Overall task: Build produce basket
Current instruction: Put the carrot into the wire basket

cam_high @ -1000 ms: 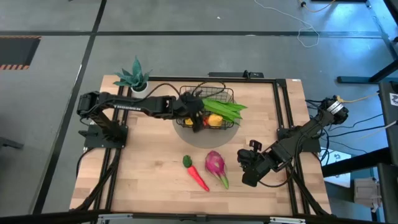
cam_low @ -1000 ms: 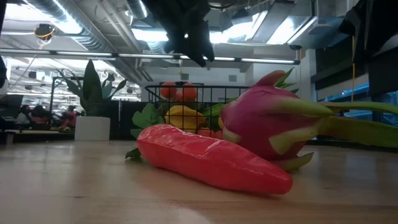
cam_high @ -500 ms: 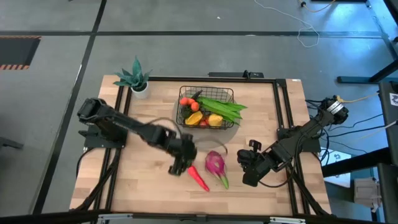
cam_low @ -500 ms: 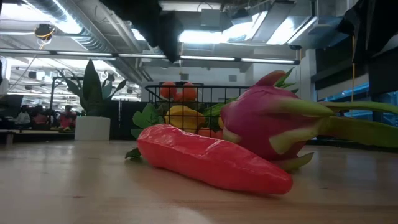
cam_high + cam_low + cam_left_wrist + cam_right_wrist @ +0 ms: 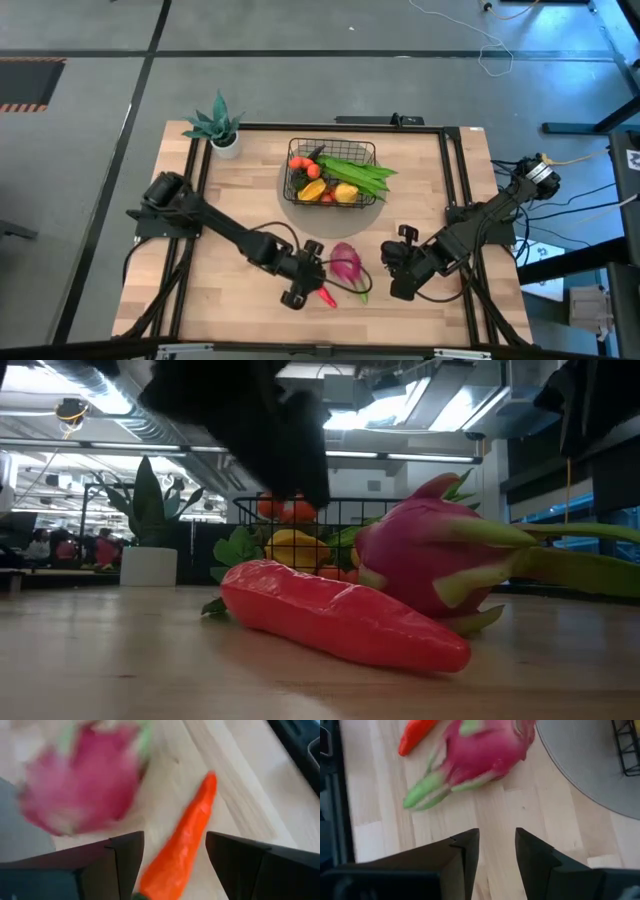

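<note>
The left gripper [image 5: 305, 283] hangs low over the wooden slatted table [image 5: 230, 215] at about 6 o'clock from the table's centre, its 2 dark fingers [image 5: 125, 857] spread apart and holding nothing. Between those open jaws, in the left wrist view, lies the orange-red tapered toy carrot [image 5: 182, 845], its thick end toward the camera and its tip pointing away; it rests flat on the wood with a gap on either side. In the high view the carrot's tip shows at roughly 4 o'clock from the left gripper. The pink toy dragon fruit with green scales [image 5: 346, 262] lies just beside the carrot, at about 2 o'clock from the left gripper, also on the bare wood. The black wire-mesh rectangular basket [image 5: 292, 170] stands at 12 o'clock from the table's centre on a grey round mat [image 5: 330, 218], well apart from both loose pieces, and holds long green bean pods [image 5: 362, 172], yellow and orange fruit and other small produce. The right gripper [image 5: 398, 262] waits near the table at about 4 o'clock from the centre, at 3 o'clock from the dragon fruit, its 2 fingers [image 5: 465, 852] parted by a narrow gap with nothing between them. A teal potted plant in a white pot [image 5: 218, 125] stands at 11 o'clock.
</note>
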`<control>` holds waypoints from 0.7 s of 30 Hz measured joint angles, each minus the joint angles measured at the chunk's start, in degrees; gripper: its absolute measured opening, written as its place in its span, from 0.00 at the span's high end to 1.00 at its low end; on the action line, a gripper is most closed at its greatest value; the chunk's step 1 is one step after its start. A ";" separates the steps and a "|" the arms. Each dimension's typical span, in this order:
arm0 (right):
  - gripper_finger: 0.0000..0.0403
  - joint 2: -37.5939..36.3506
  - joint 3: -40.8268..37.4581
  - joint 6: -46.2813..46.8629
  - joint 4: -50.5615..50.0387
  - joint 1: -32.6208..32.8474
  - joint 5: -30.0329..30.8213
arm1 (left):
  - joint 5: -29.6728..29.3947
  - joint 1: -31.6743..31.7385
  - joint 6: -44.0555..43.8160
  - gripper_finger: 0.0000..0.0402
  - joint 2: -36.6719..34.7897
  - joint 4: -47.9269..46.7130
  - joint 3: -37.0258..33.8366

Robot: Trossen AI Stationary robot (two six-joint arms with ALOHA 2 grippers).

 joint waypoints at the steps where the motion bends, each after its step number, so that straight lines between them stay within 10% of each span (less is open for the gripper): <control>1: 0.71 0.00 0.00 0.00 0.25 0.11 0.02 | 0.80 -0.04 -0.04 0.49 0.73 1.01 -0.11; 21: 0.71 0.02 0.00 -0.04 -0.36 0.39 0.00 | 1.86 -1.82 -0.42 0.49 6.15 0.69 -0.07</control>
